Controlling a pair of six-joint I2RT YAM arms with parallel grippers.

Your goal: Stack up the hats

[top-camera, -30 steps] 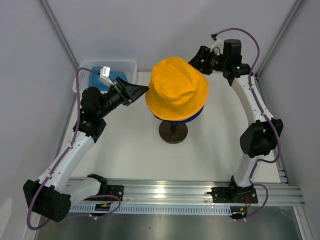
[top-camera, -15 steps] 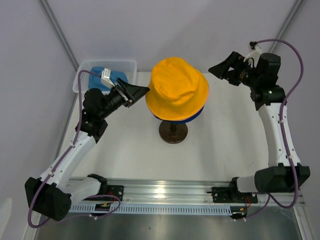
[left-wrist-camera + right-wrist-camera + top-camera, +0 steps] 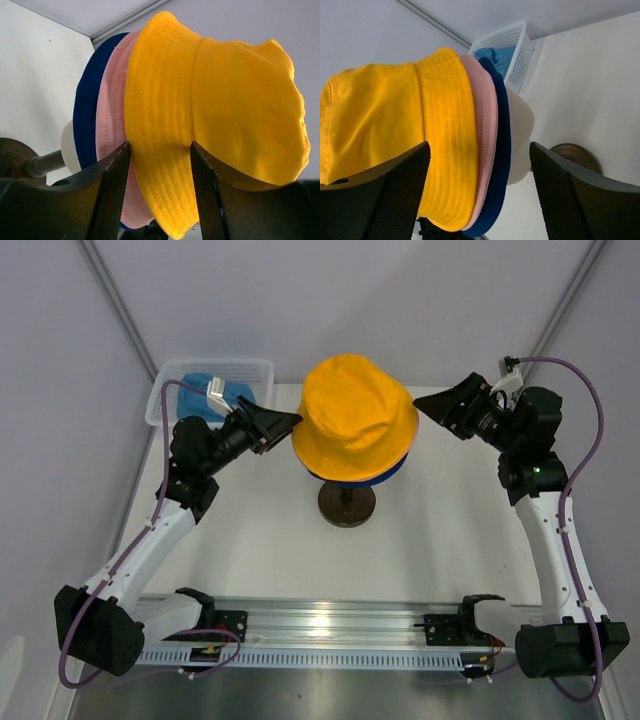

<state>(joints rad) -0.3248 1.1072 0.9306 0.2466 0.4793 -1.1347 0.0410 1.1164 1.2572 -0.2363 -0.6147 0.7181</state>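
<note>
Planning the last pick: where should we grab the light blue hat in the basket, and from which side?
Pinch a raised fold of the light blue hat, coming straight down from above: the basket walls it in on every side, so a sideways approach looks blocked. The left gripper, open by the yellow hat, is probably the nearer one.

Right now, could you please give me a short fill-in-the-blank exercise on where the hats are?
Directly under the yellow-orange hat lies a hat coloured ____.
The mannequin head wears ____ hats.
The light blue hat lies in the white mesh ____.
Missing words: pink; three; basket.
</note>
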